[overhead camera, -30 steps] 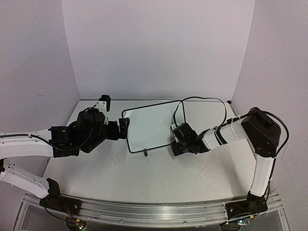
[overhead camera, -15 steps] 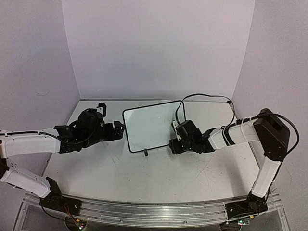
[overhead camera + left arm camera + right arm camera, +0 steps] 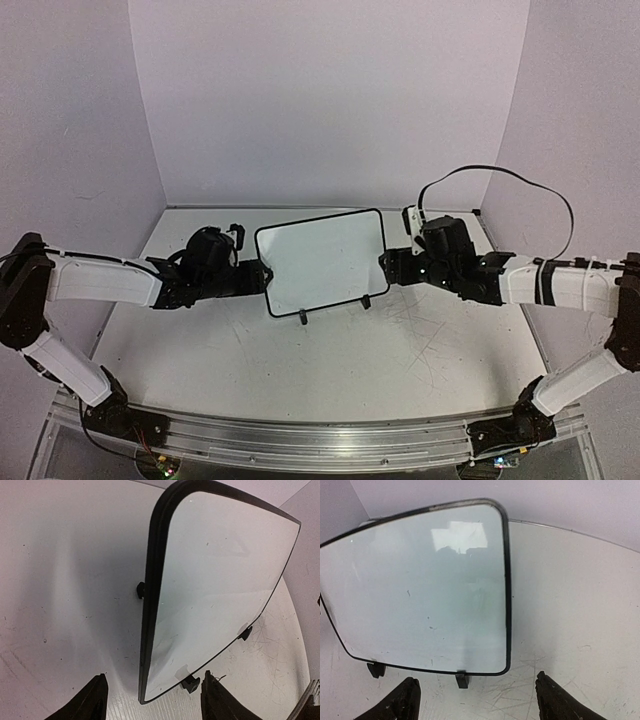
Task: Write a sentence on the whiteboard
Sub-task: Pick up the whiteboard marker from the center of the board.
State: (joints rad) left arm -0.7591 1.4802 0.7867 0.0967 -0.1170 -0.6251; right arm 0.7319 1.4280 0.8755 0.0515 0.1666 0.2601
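Whiteboard: I see the small rectangular white board with a thin black rounded-corner frame (image 3: 320,262) standing upright near the middle of the scratched white table (image 3: 330,370), with its long side tilted, the right end higher than the left.
Board face: plain white in both wrist views, with a few faint specks and the glare of a light near the top.
Feet: two small black feet (image 3: 303,317) along the board's 6 o'clock edge, both resting on the table.
Left gripper: the black two-finger left gripper (image 3: 258,278) sits at the board's 9 o'clock edge, low on that side.
Left jaws: apart. In the left wrist view one finger (image 3: 95,700) lies on either side of the frame's lower corner, with a gap showing on each side. I cannot tell whether either one touches the frame.
Right gripper: the black two-finger right gripper (image 3: 386,268) sits at the board's 3 o'clock edge, just beside the frame.
Right jaws: apart, holding nothing. In the right wrist view the fingers (image 3: 402,702) stay short of the board, whose bottom edge and feet lie ahead of them.
Arms: both reach in low over the table, one from each side, with the board between them.
Cable: a thin black cable (image 3: 500,172) loops above the right arm, at about 2 o'clock from the board.
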